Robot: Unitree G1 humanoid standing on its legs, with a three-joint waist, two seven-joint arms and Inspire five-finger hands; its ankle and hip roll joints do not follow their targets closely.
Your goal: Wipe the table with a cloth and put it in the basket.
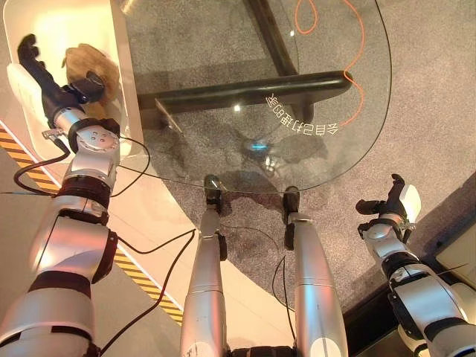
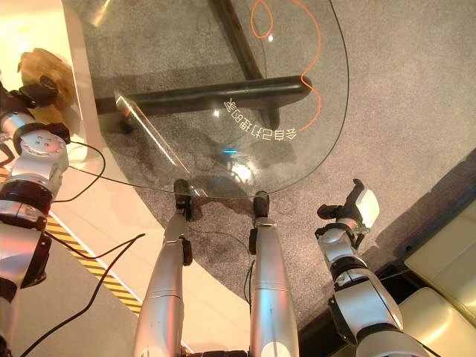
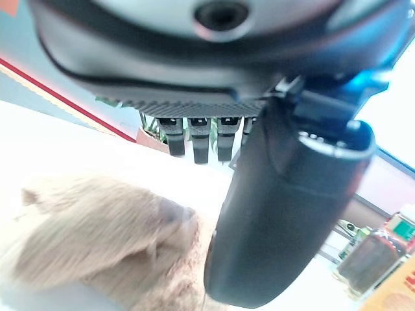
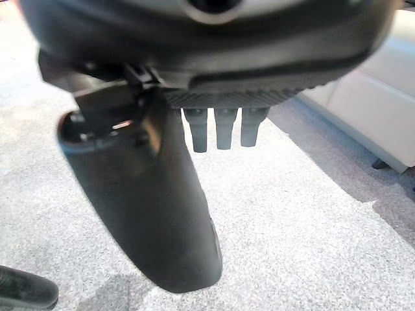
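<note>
Cloth (image 1: 89, 67), tan and crumpled, lies in the white basket (image 1: 22, 30) on the left end of the glass tabletop (image 1: 312, 149); left robot hand (image 1: 56, 82), fingers relaxed and holding nothing, hovers just above it, apparently after release. Right robot hand (image 1: 390, 204) hangs idle, fingers straight.

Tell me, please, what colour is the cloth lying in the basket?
Light brown, a tan shade; the cloth shows best in the left wrist view.

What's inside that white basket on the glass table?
A crumpled tan cloth lies in the white basket. The open left hand hovers over it. Whatever lies beneath the cloth is covered.
</note>
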